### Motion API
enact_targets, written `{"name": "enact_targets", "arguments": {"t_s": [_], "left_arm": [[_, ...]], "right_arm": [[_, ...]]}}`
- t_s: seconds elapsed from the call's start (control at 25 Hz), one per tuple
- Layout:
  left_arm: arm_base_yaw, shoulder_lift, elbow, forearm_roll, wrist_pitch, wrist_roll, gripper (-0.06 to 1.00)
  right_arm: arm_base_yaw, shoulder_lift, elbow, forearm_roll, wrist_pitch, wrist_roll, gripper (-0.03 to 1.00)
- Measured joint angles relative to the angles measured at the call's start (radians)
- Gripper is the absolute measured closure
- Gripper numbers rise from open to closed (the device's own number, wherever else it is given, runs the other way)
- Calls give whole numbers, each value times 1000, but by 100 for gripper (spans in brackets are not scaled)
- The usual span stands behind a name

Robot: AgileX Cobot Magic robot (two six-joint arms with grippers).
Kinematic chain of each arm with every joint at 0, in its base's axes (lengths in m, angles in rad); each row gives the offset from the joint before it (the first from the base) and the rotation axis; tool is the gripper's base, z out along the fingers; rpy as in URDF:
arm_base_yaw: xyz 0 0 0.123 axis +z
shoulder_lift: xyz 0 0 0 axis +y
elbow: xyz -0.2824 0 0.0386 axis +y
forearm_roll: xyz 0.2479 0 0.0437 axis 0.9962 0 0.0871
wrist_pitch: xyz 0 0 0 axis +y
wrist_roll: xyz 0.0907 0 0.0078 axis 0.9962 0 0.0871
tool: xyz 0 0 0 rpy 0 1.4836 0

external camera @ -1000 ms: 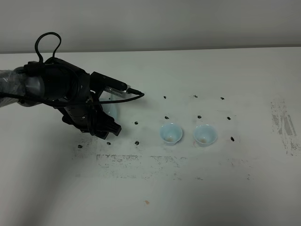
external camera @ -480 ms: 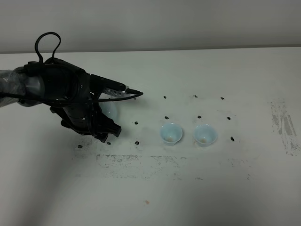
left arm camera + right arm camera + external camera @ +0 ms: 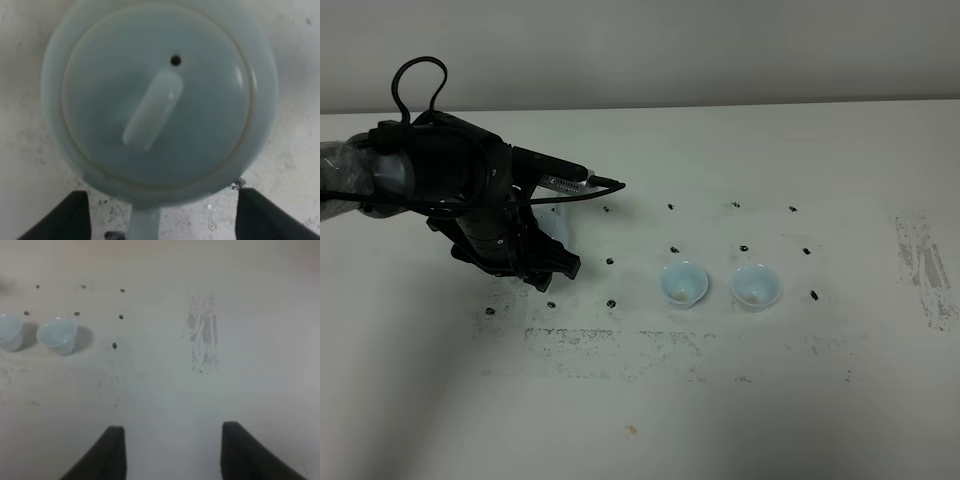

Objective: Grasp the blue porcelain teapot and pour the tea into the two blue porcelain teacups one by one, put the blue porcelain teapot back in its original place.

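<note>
pale-blue glaze fills the left wrist view: the blue porcelain teapot (image 3: 200, 150) is seen from straight above, its lid (image 3: 100, 100) on, with the long knob (image 3: 152, 111) and small vent hole (image 3: 175, 60) clear. the left gripper (image 3: 160, 202) has its two dark fingers (image 3: 65, 217) spread wide. they sit one to each side of a pale stub (image 3: 145, 225) that sticks out of the pot; i cannot tell whether that is the handle or the spout. neither finger touches it and nothing is held.

over the last second the left arm has shifted a little. from the high camera its cable loop sits slightly higher in the picture and the wrist has drawn back a touch, while the left gripper (image 3: 552, 270) hangs at much the same spot. the teapot (image 3: 558, 222), mostly hidden under the arm, has not moved from its place on the white table (image 3: 770, 400) at the left of the row. the two teacups (image 3: 683, 283) (image 3: 756, 286) stand as before, side by side and well apart from the pot.

i read this as fine lining-up, not a grasp. the pot is not yet lifted and no pouring has begun, so the task is at its very start. the next move looks like closing on that stub.

the right gripper (image 3: 170, 450) is parted and empty, hovering over bare table with the teacups off to one side.
</note>
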Motion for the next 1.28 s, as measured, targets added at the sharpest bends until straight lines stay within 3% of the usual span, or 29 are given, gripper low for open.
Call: {"name": "enact_targets", "arguments": {"t_s": [1.28], "left_arm": [[0,0,-1,16,-50,-20,36]], "right_arm": [[0,0,0,0,0,0,55]]}}
